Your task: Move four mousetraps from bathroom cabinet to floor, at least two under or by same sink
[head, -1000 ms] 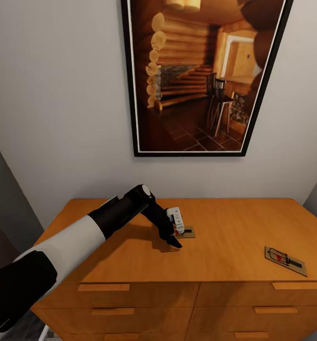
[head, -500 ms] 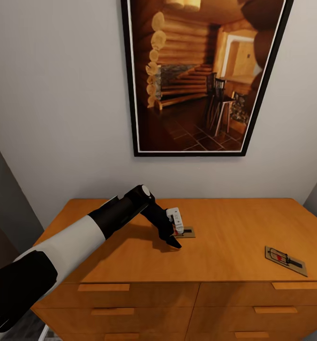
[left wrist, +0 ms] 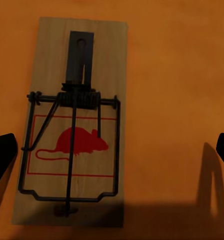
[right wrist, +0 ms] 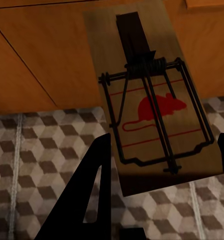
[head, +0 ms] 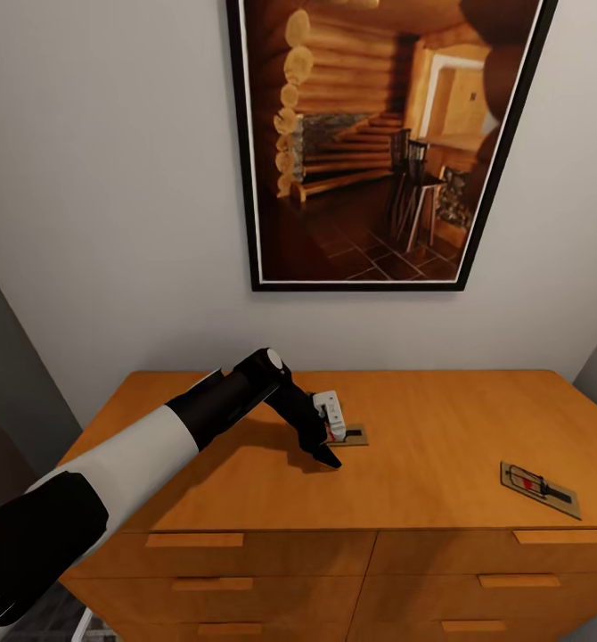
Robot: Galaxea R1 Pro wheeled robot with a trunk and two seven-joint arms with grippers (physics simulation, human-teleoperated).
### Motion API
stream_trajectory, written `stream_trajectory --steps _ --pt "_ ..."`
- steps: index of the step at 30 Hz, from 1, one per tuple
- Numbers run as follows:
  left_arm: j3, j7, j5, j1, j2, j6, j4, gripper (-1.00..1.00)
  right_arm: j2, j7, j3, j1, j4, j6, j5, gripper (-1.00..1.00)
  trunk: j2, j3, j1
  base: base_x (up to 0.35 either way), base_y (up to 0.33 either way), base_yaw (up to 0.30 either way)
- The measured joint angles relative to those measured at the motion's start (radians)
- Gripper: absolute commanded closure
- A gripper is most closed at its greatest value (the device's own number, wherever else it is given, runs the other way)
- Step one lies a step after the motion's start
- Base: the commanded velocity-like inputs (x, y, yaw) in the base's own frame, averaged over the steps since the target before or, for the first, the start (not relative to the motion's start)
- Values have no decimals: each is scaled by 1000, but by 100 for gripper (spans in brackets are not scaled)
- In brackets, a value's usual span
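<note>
Left gripper [head: 332,443] spread wide over mousetrap [left wrist: 74,125] lying flat on cabinet [head: 423,428]; off-centre between fingers, likely to skid on closing; right gripper [right wrist: 164,165] clamping second mousetrap [right wrist: 152,105].

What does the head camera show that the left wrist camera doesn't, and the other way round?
Head view: the cabinet with its drawer fronts, a framed picture on the wall, and a second mousetrap toward the cabinet's right end. Left wrist view: close detail, a red mouse print and dark wire, with fingertips at either side. Shared: the mousetrap under the left gripper.
</note>
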Motion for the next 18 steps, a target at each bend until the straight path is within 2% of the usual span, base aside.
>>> stream_trajectory --steps 18 --pt "0 0 4 -1 1 -3 1 -100 0 0 0 1 0 0 0 100 0 -1 0 0 0 0"
